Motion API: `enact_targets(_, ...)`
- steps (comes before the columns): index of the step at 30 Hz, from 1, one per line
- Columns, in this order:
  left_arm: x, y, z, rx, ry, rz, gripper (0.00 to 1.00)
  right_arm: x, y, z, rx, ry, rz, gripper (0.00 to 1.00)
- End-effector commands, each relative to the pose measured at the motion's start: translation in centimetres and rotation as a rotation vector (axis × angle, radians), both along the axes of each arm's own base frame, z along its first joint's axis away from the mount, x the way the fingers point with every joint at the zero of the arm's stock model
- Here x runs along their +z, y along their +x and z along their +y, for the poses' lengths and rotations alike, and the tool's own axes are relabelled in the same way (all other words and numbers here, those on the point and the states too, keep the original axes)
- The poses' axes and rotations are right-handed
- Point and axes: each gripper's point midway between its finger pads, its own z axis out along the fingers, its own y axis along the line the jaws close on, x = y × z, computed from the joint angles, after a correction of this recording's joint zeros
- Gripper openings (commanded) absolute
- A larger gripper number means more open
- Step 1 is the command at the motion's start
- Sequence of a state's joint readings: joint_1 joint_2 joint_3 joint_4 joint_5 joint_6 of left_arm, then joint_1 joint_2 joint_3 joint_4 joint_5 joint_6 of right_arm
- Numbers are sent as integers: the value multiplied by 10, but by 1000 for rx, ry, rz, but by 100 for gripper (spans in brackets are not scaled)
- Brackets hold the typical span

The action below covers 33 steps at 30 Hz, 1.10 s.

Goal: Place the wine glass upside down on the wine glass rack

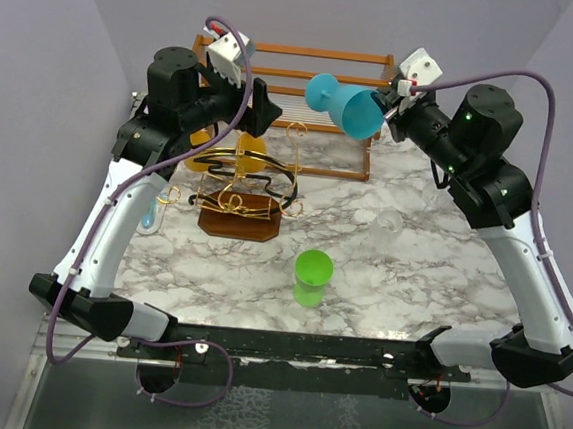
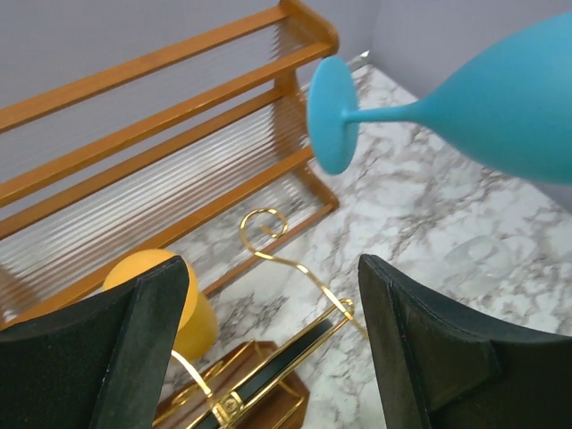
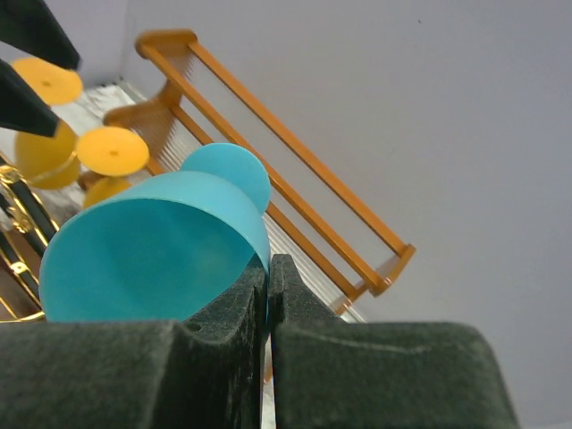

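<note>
The left arm (image 1: 115, 225) rises from its base at the near left corner, elbow raised, wrist directed toward the rear centre. The left gripper (image 1: 268, 108) is raised; its fingers (image 2: 134, 357) stand well apart. The right arm (image 1: 533, 266) rises from the near right corner, wrist directed leftward. The right gripper (image 1: 384, 111) is raised, fingers (image 3: 223, 349) pinched on the rim of the wine glass (image 1: 344, 104). The two grippers face each other, apart.
</note>
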<state>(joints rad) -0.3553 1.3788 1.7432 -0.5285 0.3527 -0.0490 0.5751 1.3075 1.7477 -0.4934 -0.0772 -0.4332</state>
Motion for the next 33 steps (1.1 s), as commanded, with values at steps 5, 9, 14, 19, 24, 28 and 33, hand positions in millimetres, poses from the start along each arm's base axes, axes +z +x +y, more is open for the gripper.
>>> enact_targets(5,9,-11,-43,-195,-231,88,68,11,-27,33,212,96,71,1)
enact_targets(9,3,-11,-41,-206,-255,98,53,12,-35,35,241,113,86,1)
enact_targets(14,-2,-12,-37,-233,-301,130,42,10,-42,35,257,129,99,1)
enact_targets(19,-5,-18,-42,-286,-320,149,43,6,-48,38,291,136,120,1)
enact_targets(24,-9,-21,-44,-310,-339,185,34,4,-51,40,308,138,127,1)
enact_targets(28,-8,-21,-42,-313,-359,196,20,2,-49,38,292,136,122,1)
enact_targets(33,-7,-21,-39,-305,-363,196,16,-1,-45,36,272,130,117,1)
